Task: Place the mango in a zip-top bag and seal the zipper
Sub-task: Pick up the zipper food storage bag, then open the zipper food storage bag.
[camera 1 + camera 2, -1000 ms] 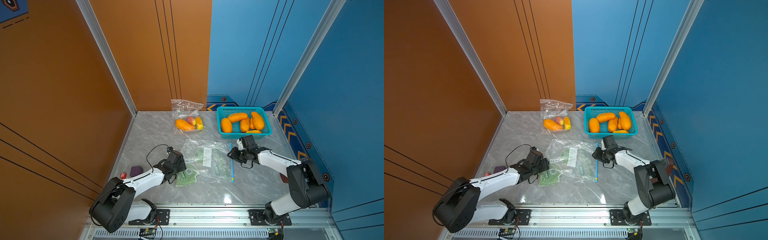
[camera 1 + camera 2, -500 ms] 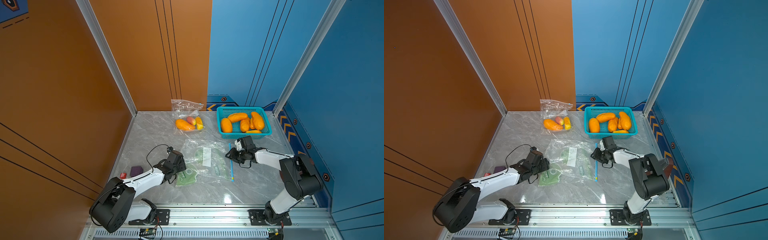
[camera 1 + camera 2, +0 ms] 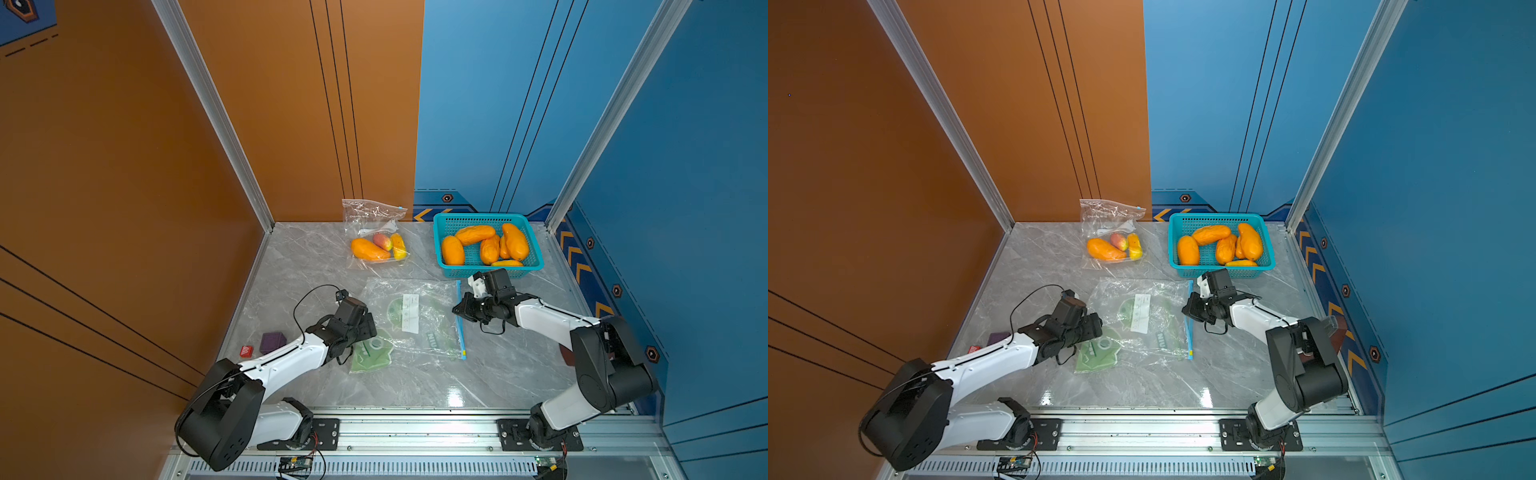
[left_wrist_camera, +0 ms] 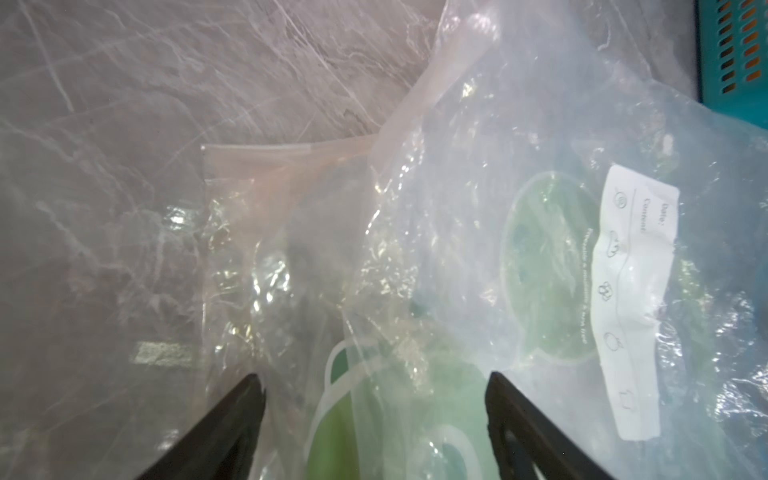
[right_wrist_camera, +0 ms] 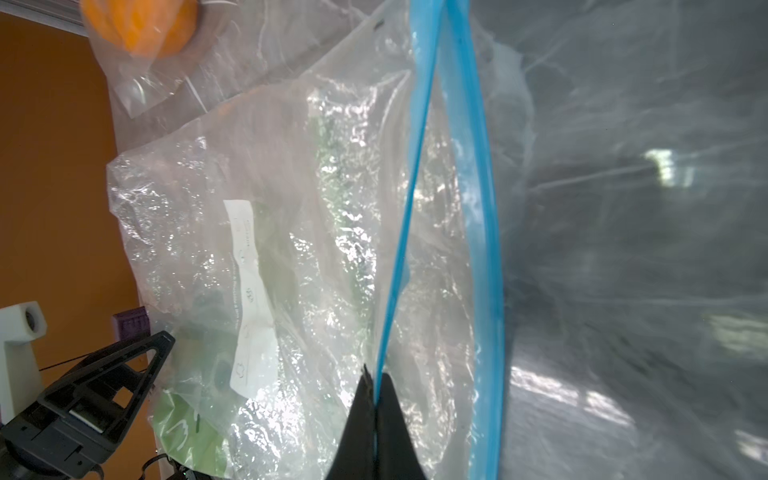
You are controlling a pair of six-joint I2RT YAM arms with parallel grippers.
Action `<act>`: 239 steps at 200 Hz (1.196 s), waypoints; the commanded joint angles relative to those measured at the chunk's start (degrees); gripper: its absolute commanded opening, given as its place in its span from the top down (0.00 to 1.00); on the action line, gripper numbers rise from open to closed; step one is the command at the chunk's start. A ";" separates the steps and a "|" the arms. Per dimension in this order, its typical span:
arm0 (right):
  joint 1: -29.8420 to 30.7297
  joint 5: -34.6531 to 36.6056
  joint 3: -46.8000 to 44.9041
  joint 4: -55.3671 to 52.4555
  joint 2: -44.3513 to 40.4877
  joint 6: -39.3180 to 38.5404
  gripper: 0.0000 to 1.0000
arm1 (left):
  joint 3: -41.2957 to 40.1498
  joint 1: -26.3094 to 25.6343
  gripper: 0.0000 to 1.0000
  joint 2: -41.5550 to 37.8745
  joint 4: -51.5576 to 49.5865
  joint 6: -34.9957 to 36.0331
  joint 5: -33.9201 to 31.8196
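Note:
A clear zip-top bag (image 3: pixel 415 320) (image 3: pixel 1142 320) with green print and a white label lies flat mid-table, empty. Its blue zipper (image 3: pixel 460 328) (image 5: pixel 478 208) runs along the bag's right edge, and the two lips stand apart. My right gripper (image 3: pixel 457 309) (image 5: pixel 376 376) is shut on the upper lip (image 5: pixel 409 199). My left gripper (image 3: pixel 370 328) (image 4: pixel 372 377) hangs open over the bag's near-left corner with only plastic below it. Several orange mangoes (image 3: pixel 515 245) (image 3: pixel 1250 241) lie in the teal basket (image 3: pixel 482 216).
A second clear bag (image 3: pixel 376 245) holding mangoes leans on the back wall, left of the basket. A purple block (image 3: pixel 272 341) and a red block (image 3: pixel 246 351) sit near the left wall. The basket's front rim is just behind my right wrist.
My right jaws have closed onto the zipper's upper lip. My left jaws have spread wider over the bag's corner. The bag has shifted slightly left and back.

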 commanded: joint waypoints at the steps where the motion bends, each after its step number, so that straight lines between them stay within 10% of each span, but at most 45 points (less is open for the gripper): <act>1: 1.25 -0.78 2.87 -4.35 -4.24 -1.31 1.00 | 5.24 -0.30 0.05 -2.94 -7.90 2.24 -3.09; 68: 1.81 5.50 4.30 -2.16 -10.21 6.62 1.00 | 18.59 -4.01 0.02 -1.40 -12.56 7.42 -2.72; 152: 7.56 19.57 6.11 1.14 -14.09 20.35 1.00 | 40.05 -26.16 0.02 17.14 -12.09 18.60 -6.60; 239: 10.38 21.51 6.15 3.44 -14.93 24.90 1.00 | 33.36 -27.14 0.02 20.57 4.09 10.35 -3.67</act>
